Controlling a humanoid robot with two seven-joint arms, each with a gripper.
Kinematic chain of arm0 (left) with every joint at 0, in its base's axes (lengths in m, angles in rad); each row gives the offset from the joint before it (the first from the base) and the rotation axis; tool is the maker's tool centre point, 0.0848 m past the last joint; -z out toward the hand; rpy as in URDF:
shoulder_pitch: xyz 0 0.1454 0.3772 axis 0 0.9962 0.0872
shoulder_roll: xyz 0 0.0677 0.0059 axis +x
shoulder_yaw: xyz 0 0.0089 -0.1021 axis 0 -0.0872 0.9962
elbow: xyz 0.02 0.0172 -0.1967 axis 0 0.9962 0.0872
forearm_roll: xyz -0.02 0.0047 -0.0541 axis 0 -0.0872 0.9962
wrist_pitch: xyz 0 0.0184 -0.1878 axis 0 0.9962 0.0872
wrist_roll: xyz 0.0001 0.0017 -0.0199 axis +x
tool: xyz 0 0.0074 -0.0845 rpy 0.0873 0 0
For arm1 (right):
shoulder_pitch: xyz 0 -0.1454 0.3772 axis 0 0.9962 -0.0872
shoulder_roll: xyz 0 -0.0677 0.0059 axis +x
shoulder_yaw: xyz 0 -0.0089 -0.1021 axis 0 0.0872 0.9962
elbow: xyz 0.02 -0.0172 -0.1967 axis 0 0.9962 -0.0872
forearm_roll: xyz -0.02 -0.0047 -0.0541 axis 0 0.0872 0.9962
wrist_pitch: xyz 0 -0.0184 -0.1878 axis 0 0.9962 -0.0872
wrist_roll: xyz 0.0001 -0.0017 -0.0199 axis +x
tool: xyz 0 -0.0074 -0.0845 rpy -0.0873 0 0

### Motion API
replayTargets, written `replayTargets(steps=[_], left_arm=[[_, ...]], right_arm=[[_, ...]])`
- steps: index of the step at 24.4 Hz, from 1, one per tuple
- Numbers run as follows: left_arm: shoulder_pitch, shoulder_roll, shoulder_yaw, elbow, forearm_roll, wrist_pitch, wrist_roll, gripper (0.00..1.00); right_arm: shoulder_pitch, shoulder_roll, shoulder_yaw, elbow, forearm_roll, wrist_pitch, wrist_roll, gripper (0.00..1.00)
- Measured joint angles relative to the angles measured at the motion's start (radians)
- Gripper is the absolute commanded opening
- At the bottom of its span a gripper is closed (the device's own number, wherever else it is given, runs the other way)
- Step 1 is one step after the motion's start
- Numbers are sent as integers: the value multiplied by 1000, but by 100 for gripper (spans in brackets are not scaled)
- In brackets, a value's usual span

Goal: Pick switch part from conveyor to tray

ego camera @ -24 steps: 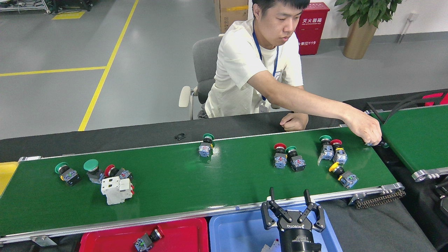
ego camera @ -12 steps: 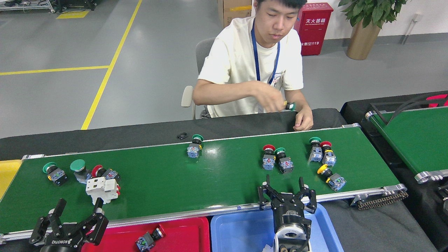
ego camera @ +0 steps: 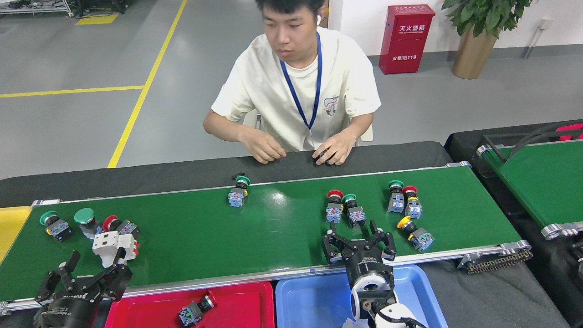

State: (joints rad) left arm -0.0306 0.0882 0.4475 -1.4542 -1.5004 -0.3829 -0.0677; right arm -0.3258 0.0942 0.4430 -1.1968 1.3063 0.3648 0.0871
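Observation:
The conveyor (ego camera: 282, 237) carries several switch parts. A red-capped one (ego camera: 334, 210) and a green-capped one (ego camera: 353, 214) stand side by side, and my right gripper (ego camera: 354, 231) hangs open just in front of them with nothing between its fingers. A yellow-capped part (ego camera: 415, 234) lies to its right. My left gripper (ego camera: 98, 266) is open over the belt's near rail, just below a white breaker block (ego camera: 111, 245). The red tray (ego camera: 246, 310) holds one switch part (ego camera: 196, 311). The blue tray (ego camera: 309, 305) lies under my right arm.
More switch parts sit at the belt's left end (ego camera: 54, 226), at the middle of its far edge (ego camera: 238, 194) and right of centre (ego camera: 404, 201). A person sits behind the belt, hands (ego camera: 268, 152) on the black cloth. A narrower green belt (ego camera: 542, 182) lies at right, a yellow tray (ego camera: 11, 223) at left.
The parts have ridden leftwards on the belt. My right gripper moved up onto the belt toward the red and green pair. My left gripper came into view. The person's arm drew back.

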Motion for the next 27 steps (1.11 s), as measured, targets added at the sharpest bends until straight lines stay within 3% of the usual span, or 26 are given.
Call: replayTargets(steps=[3,4,5,7,8,12,13,17,20,22,27], left_arm=[[-62,25,-3,81,0,10,0,99],[-84,35,-4,112,0,20,0,93],[-111,47,-5,148,0,26,-1,77],[-152,66,-8,203,5,32,-3,27],[-163,71,-11,222,9,33,-3,23],[-194,73,-48,269,28,17,7,20],[-195,73,-58,270,28,17,10,20],[-195,73,-78,268,29,17,14,11],[-193,72,-90,258,31,15,14,4],[-185,68,-97,229,40,-2,14,1],[-161,58,-99,120,77,-33,10,0]], right_arm=[[-54,38,0,71,0,-15,4,97],[-75,48,0,96,0,-20,4,97],[-92,55,0,116,-1,-28,4,97],[-118,59,2,160,-3,-40,-5,97],[-125,59,3,181,-6,-43,-7,97],[-157,59,5,259,-47,-61,-27,95],[-168,59,5,281,-56,-63,-38,91],[-182,60,6,314,-65,-95,-59,35],[-181,59,6,316,-66,-139,-77,8],[-181,59,7,309,-66,-160,-87,1],[-131,59,19,178,-61,-204,-90,1]])
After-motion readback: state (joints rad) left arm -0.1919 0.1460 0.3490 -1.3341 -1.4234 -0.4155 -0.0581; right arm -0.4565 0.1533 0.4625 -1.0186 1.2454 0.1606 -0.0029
